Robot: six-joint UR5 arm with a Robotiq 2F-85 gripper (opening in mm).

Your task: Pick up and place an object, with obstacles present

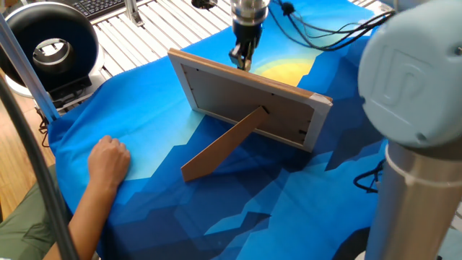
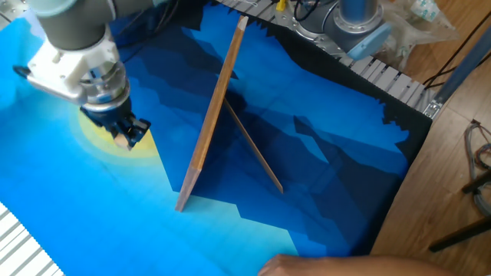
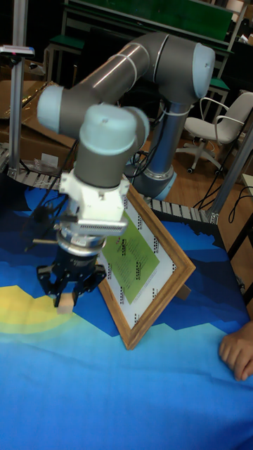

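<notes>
The object, a small tan block (image 2: pixel 120 141) (image 3: pixel 65 301), sits between the fingers of my gripper (image 2: pixel 123 136) (image 3: pixel 67 295), which is shut on it. It hangs just above a yellow patch of the blue cloth (image 2: pixel 96 130). The obstacle, a large wood-edged picture frame (image 1: pixel 245 101) (image 2: pixel 212 115) (image 3: pixel 144 267), stands upright to the right of the gripper, propped on its long wooden leg (image 1: pixel 220 148) (image 2: pixel 253 149). In one fixed view my gripper (image 1: pixel 242 58) pokes out behind the frame's top edge, and the block is hard to make out there.
A person's hand (image 1: pixel 108 160) (image 3: pixel 237 356) rests on the cloth on the leg side of the frame. A black round device (image 1: pixel 49 45) stands off the cloth's corner. The arm's base (image 2: pixel 353 23) is at the table's far edge.
</notes>
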